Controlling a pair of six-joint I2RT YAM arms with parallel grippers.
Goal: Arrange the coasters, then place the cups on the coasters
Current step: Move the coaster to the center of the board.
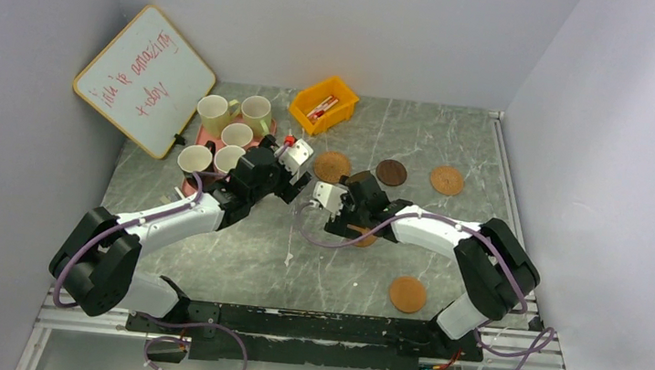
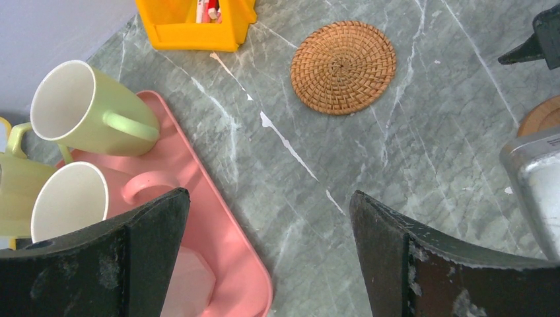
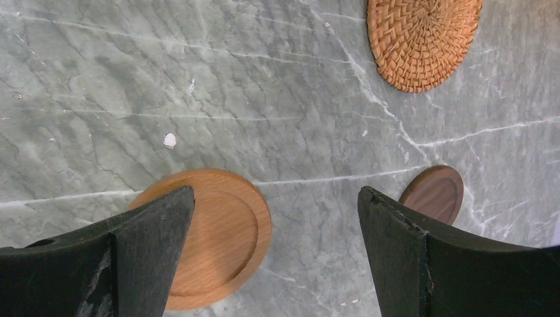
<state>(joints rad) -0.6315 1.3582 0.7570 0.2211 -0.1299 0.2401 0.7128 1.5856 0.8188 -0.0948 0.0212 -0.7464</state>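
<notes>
The right claw (image 3: 274, 195) is wide and empty over an orange coaster (image 3: 224, 231), probably to bring it nearer the woven coaster (image 3: 422, 39). The left claw (image 2: 267, 211), also wide and empty, hangs beside the tray (image 2: 228, 228), where the cups (image 2: 69, 105) stand.

the table (image 3: 264, 99) looks like smooth grey marble, veined white. upper right in the right wrist view, the woven coaster (image 3: 422, 39) is rough plaited fibre; the plain coaster (image 3: 228, 231) at lower left shows pale wood grain, the dark coaster (image 3: 436, 193) smooth dark wood. in the left wrist view the pink tray (image 2: 228, 251) and yellow bin (image 2: 191, 36) look like smooth plastic; the fingers (image 2: 409, 264) of the left gripper (image 2: 267, 195) are scuffed matt black.
</notes>
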